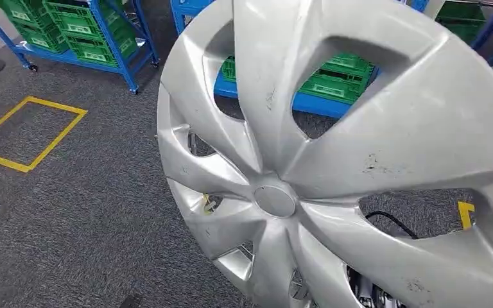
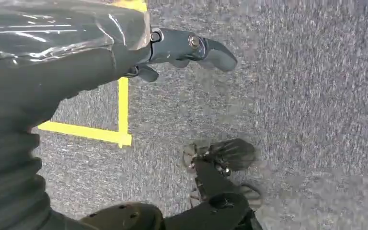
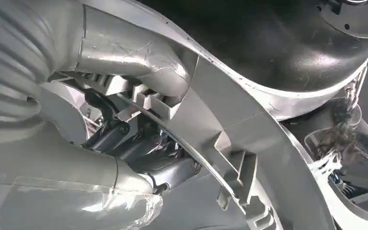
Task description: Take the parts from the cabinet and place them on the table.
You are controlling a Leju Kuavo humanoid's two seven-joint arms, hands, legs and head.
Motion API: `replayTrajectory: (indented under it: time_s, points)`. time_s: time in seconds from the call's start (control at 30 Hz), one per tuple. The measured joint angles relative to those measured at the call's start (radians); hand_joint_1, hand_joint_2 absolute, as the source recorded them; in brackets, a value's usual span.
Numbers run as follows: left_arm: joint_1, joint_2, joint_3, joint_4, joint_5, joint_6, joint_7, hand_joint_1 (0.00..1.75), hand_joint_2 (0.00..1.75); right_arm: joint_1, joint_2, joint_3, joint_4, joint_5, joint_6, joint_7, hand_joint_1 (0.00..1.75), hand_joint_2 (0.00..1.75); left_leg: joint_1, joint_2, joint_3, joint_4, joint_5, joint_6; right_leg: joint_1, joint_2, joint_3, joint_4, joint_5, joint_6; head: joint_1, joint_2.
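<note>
The wheel cover [image 1: 359, 173] is held up close in front of the head camera, well above the carpeted floor [image 1: 90, 212]. Its outer face is turned toward the camera and tilted, with the upper rim leaning away toward the racks. It is round, so no long axis can be given. Its round centre cap [image 1: 274, 200] sits low and slightly right of the middle of the head view.

The cover is silver-grey plastic with broad swept spokes and large openings between them. Dark scuffs and scratches mark the spokes. The carpet, a black cable [image 1: 391, 221] and a short yellow floor mark [image 1: 465, 213] are visible through the openings.

In the right wrist view, the right hand [image 3: 139, 143] grasps the cover at its rim from the back side. The thick grey thumb [image 3: 134, 60] lies over the rim edge, and the darker fingers [image 3: 124, 139] close against the ribbed inner side, next to the moulded clips [image 3: 242, 179].

The left hand [image 2: 182, 52] hangs over the grey carpet, released and grasping nothing, with one dark finger extended.

On the floor to the left lies a yellow tape rectangle [image 1: 29, 131]. Beyond it stand blue racks [image 1: 119, 54] loaded with green crates [image 1: 80, 29], and further green crates [image 1: 340, 77] show behind the cover.
</note>
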State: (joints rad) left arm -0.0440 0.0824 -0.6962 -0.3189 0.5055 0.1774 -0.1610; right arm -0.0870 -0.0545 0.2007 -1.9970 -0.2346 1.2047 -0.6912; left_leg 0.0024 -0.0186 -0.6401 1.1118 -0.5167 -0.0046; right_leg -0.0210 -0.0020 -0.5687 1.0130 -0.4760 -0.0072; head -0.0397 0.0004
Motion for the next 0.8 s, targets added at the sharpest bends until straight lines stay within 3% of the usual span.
replayTrajectory:
  time_s: [0.07,0.1,0.13,0.17,0.2,0.23,0.27,0.3,0.4,0.43,0.47,0.5,0.57,0.6,0.63,0.67,0.73,0.77,0.8]
  points:
    - [0.0,0.0,0.0,0.0,0.0,0.0,-0.001,0.0,1.75,0.001,0.0,0.0,0.0,0.002,0.0,0.0,1.75,1.75,0.005,0.007,-0.069,0.151,-0.065,-0.008,0.003,-0.007,-0.003,0.0,0.001,-0.002,0.0,0.0]
    - [0.001,0.0,0.0,0.0,0.0,0.0,-0.001,0.0,1.75,0.002,0.0,0.0,0.0,0.003,0.0,0.0,1.75,1.75,0.008,0.007,-0.093,0.202,-0.076,-0.01,0.003,-0.013,-0.004,0.0,0.001,-0.002,0.0,0.0]
    - [0.002,-0.002,0.0,0.0,0.0,0.0,-0.002,0.0,1.75,0.003,0.0,0.0,0.0,0.005,0.0,0.0,1.75,1.75,0.008,0.008,-0.092,0.202,-0.064,-0.009,0.004,-0.018,-0.003,0.0,0.001,-0.002,0.0,0.0]
    - [0.003,-0.002,0.0,0.0,0.0,0.001,-0.003,0.0,1.75,0.003,0.0,0.0,0.0,0.007,0.0,0.0,1.75,1.75,0.008,0.011,-0.069,0.155,-0.034,-0.006,0.006,-0.023,-0.003,0.0,0.001,-0.002,0.0,0.0]
    - [0.002,-0.001,0.0,0.0,-0.001,0.002,-0.005,0.0,1.75,0.003,0.001,0.0,0.0,0.008,0.0,0.0,1.75,1.75,0.007,0.016,-0.025,0.071,0.006,-0.001,0.007,-0.028,-0.002,0.0,0.001,-0.002,0.0,0.0]
    - [0.002,0.0,0.0,0.0,-0.001,0.003,-0.006,0.0,1.75,0.002,0.002,0.0,0.0,0.009,0.0,0.0,1.75,1.75,0.004,0.029,0.026,-0.022,0.043,0.008,0.009,-0.032,-0.001,0.0,0.001,-0.002,0.0,0.0]
    - [0.001,0.003,0.001,0.0,-0.001,0.003,-0.007,0.0,1.75,0.002,0.003,0.0,-0.001,0.01,0.0,0.0,1.75,1.75,-0.004,0.058,0.061,-0.092,0.049,0.017,0.009,-0.037,0.0,0.0,0.001,-0.001,0.0,0.0]
    - [-0.002,0.003,0.001,0.0,-0.001,0.003,-0.008,0.0,1.75,0.002,0.003,0.0,-0.001,0.01,0.0,0.0,1.75,1.75,-0.012,0.065,0.065,-0.1,0.043,0.019,0.017,-0.042,-0.004,0.001,0.001,0.001,0.001,0.0]
    - [0.001,0.006,0.002,0.0,-0.001,0.004,-0.01,0.0,1.75,0.002,0.006,0.0,-0.001,0.011,0.0,0.0,1.75,1.75,-0.016,0.044,0.056,-0.103,0.048,0.028,0.014,-0.06,-0.002,-0.005,0.004,0.012,0.0,0.0]
    - [0.002,0.006,0.002,0.0,-0.001,0.004,-0.01,0.0,1.75,0.002,0.006,0.0,-0.003,0.011,0.0,0.0,1.75,1.75,-0.011,0.036,0.076,-0.122,0.061,0.037,0.018,-0.062,-0.004,-0.006,0.001,0.018,0.0,0.0]
    - [0.003,0.004,0.002,0.0,-0.001,0.004,-0.01,0.0,1.75,0.002,0.005,-0.001,-0.004,0.011,0.0,0.0,1.75,1.75,-0.007,0.03,0.077,-0.132,0.067,0.04,0.014,-0.041,-0.015,0.014,-0.012,0.017,0.003,0.0]
    - [0.002,0.004,0.002,0.0,-0.001,0.004,-0.01,0.0,1.75,0.001,0.005,-0.002,-0.006,0.01,0.0,0.0,1.75,1.75,-0.004,0.027,0.076,-0.135,0.072,0.046,0.013,-0.024,-0.035,0.057,-0.038,0.01,0.003,0.0]
    - [0.001,0.003,0.004,0.0,-0.001,0.004,-0.01,0.0,1.75,0.003,0.005,-0.003,-0.006,0.009,0.0,0.0,1.75,1.75,-0.006,0.011,0.072,-0.135,0.073,0.048,0.013,-0.008,-0.113,0.231,-0.11,0.002,0.008,0.0]
    - [0.001,0.002,0.005,0.0,-0.001,0.004,-0.01,0.0,1.75,0.004,0.005,-0.003,-0.006,0.009,0.0,0.0,1.75,1.75,-0.007,0.003,0.071,-0.134,0.074,0.049,0.013,-0.006,-0.145,0.301,-0.131,0.005,0.008,0.0]
    - [0.003,0.002,0.005,0.0,-0.001,0.004,-0.01,0.0,1.75,0.005,0.004,-0.004,-0.006,0.01,0.0,0.0,1.75,1.75,-0.008,-0.005,0.071,-0.133,0.074,0.049,0.012,-0.006,-0.152,0.316,-0.13,0.011,0.008,0.0]
    - [0.004,0.002,0.006,0.0,-0.001,0.004,-0.01,0.0,1.75,0.005,0.004,-0.005,-0.006,0.01,0.0,0.0,1.75,1.75,-0.007,-0.014,0.071,-0.131,0.073,0.048,0.01,-0.006,-0.133,0.277,-0.109,0.022,0.008,0.0]
    - [0.004,0.0,0.006,0.0,-0.001,0.004,-0.01,0.0,1.75,0.003,0.004,-0.005,-0.006,0.01,0.0,0.0,1.75,1.75,-0.005,-0.031,0.071,-0.124,0.071,0.044,0.003,0.001,-0.048,0.107,-0.038,0.044,0.008,0.0]
    - [0.004,-0.001,0.006,0.0,-0.001,0.004,-0.011,0.0,1.75,0.003,0.004,-0.005,-0.006,0.01,0.0,0.0,1.75,1.75,-0.004,-0.039,0.069,-0.116,0.067,0.039,-0.003,0.02,-0.006,0.021,-0.008,0.051,0.009,0.0]
    - [0.004,-0.001,0.008,0.0,-0.001,0.005,-0.011,0.0,1.75,0.003,0.004,-0.005,-0.006,0.011,0.0,0.0,1.75,1.75,-0.012,-0.046,0.06,-0.105,0.062,0.031,0.004,0.029,0.001,0.005,-0.013,0.037,0.01,0.0]
